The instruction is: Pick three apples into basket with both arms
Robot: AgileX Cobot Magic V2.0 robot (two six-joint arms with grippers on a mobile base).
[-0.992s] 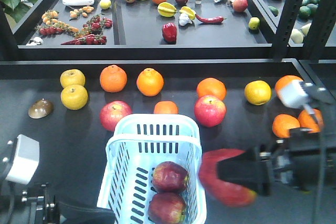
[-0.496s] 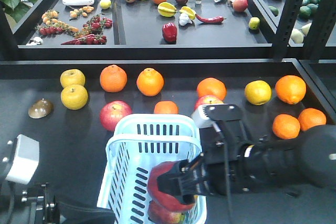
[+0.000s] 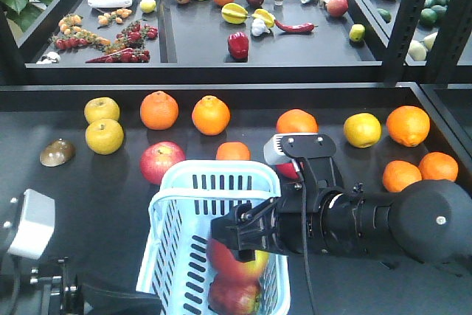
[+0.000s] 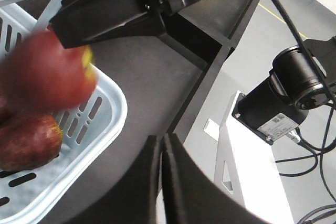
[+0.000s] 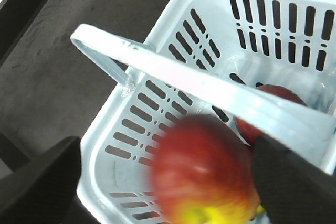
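The pale blue basket (image 3: 171,204) stands at the front middle of the table. My right gripper (image 3: 230,235) hangs over it, reaching in from the right. Seen from the right wrist, this gripper (image 5: 168,153) is open, and a blurred dark red apple (image 5: 202,174) is between its spread fingers (image 5: 39,182), clear of the left one. Another apple (image 5: 275,95) lies in the basket beyond the flat handle (image 5: 210,93). A further apple (image 3: 234,294) lies at the basket's near end. My left gripper (image 4: 160,177) is shut on nothing, low beside the basket (image 4: 107,124).
Two brighter red apples (image 3: 162,161), several oranges (image 3: 159,110) and yellow fruits (image 3: 104,136) lie on the dark table around the basket. A raised back shelf (image 3: 206,35) holds small produce. A black upright post (image 3: 413,20) stands at the right.
My right arm swung left from beside the basket to above it, carrying the apple. Its jaws now stand apart and the apple is blurred below them. The left arm has not moved.
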